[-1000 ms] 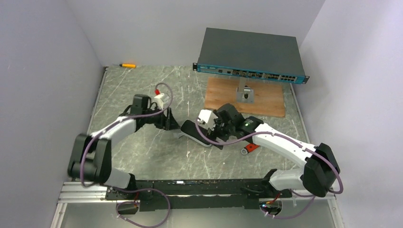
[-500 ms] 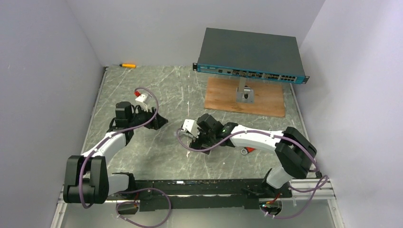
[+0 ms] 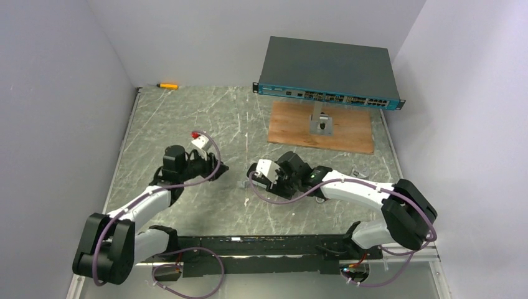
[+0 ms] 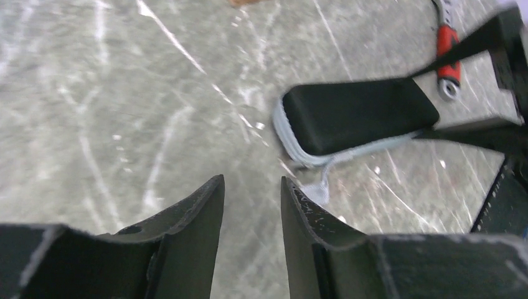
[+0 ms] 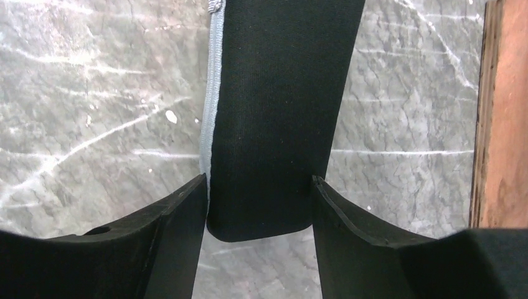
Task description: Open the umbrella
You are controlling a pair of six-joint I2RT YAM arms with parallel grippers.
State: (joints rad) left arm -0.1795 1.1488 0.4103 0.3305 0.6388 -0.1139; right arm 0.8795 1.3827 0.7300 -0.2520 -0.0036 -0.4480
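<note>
We find the umbrella [image 5: 274, 124] folded at mid-table [image 3: 187, 118], right gripper [image 5: 258, 179] clamped across its end; left gripper [image 4: 252, 180] narrow, empty, near it. Grasping step; next, we judge, left takes the free end.

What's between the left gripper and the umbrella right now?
Bare table, by the left wrist view. Nothing lies between the left gripper and the umbrella except a small pale tab trailing from the umbrella's end.
</note>
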